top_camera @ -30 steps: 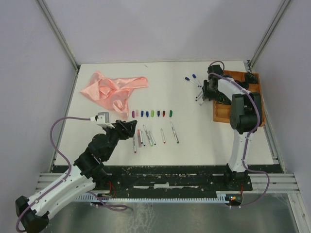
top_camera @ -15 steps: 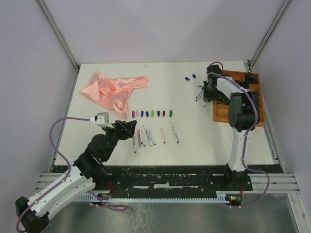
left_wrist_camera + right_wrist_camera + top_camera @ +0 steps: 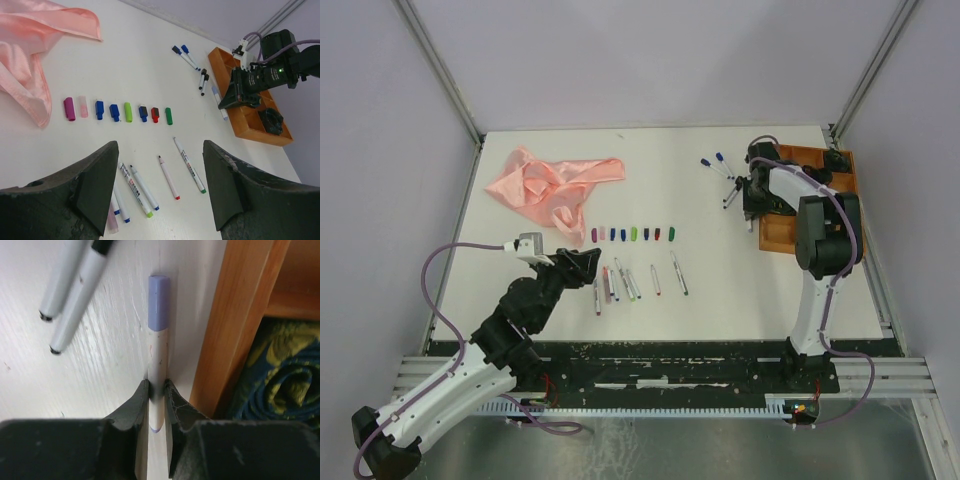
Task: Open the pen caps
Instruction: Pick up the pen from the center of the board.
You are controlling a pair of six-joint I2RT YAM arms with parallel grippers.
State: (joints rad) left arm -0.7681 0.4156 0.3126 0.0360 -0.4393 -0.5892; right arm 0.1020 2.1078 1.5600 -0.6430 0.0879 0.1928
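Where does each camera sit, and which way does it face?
Top external: overhead behind, facing down at the table; left arm, right arm show.
Left wrist: on that arm, facing forward over the pen caps; open left gripper shows.
Right wrist: facing down at a pen beside the tray; right gripper clamps it.
Top and left share those caps.

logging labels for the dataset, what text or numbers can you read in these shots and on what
No text can be read in any view.
Dark print on the barrel of the green-tipped pen: too small to read.
Print on the barrel of the lime-tipped pen: too blurred to read.
On the lilac-capped pen held in the right pincer: only faint scuffs, no lettering.
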